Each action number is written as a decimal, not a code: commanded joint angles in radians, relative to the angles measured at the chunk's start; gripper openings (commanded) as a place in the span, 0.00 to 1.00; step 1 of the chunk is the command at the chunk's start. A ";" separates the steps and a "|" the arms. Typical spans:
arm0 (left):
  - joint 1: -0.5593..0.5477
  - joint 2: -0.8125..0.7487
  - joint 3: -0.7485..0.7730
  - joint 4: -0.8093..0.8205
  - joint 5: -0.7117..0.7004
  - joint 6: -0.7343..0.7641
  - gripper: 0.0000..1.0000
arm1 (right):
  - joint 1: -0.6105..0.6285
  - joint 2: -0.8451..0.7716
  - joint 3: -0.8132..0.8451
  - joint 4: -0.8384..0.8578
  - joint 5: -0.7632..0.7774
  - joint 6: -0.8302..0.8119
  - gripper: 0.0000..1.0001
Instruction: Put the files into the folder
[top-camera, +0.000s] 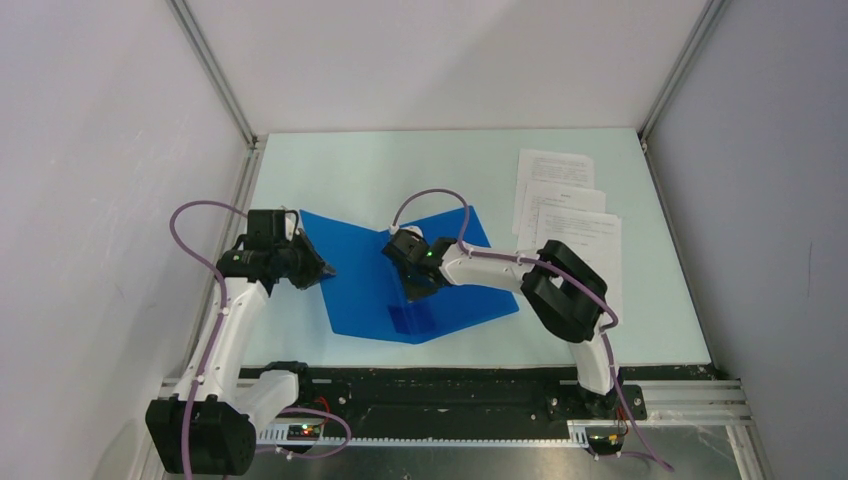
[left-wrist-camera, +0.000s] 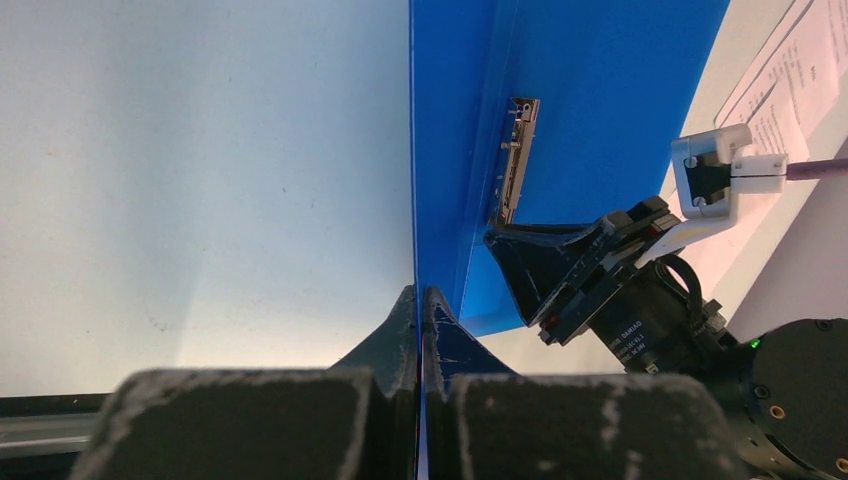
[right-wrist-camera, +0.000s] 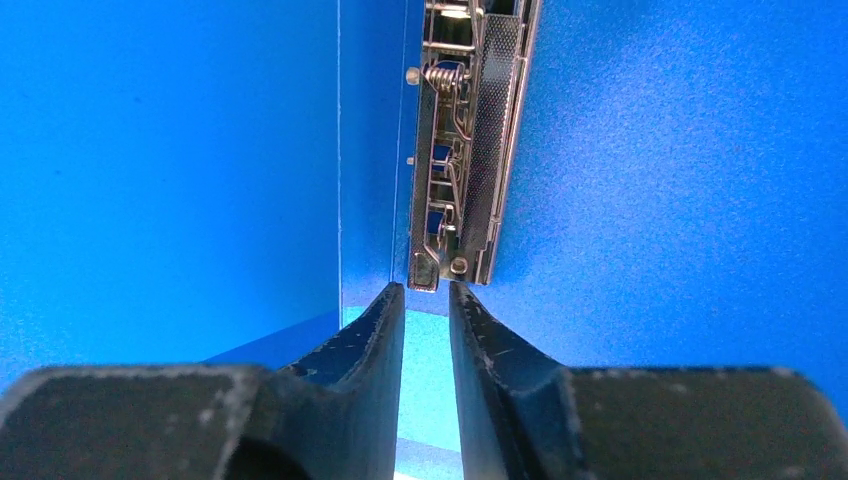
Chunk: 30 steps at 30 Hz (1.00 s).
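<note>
The blue folder (top-camera: 365, 285) lies open on the table, its left cover raised. My left gripper (top-camera: 318, 270) is shut on that cover's edge; in the left wrist view the thin blue sheet (left-wrist-camera: 600, 90) runs between the closed tips of the left gripper (left-wrist-camera: 420, 295). My right gripper (top-camera: 425, 290) is over the inner spine, jaws narrowly open and empty, its tips (right-wrist-camera: 427, 290) just short of the metal clip (right-wrist-camera: 465, 150). The clip also shows in the left wrist view (left-wrist-camera: 518, 160). The files (top-camera: 565, 205), a few overlapping white printed sheets, lie at the far right of the table.
The pale table (top-camera: 330, 170) is boxed in by white walls with metal posts (top-camera: 215, 70) at the back corners. A black rail (top-camera: 440, 390) with the arm bases runs along the near edge. The right arm's elbow (top-camera: 565, 290) hangs over the files' near end.
</note>
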 joint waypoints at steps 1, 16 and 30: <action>-0.008 -0.003 0.025 -0.002 0.016 0.021 0.00 | -0.001 -0.060 0.045 0.040 0.042 -0.012 0.25; -0.008 -0.006 0.023 -0.001 0.013 0.022 0.00 | -0.017 0.012 0.068 0.022 0.015 0.006 0.19; -0.009 0.012 0.051 -0.001 0.011 0.027 0.00 | -0.014 0.057 0.061 0.013 0.016 0.007 0.13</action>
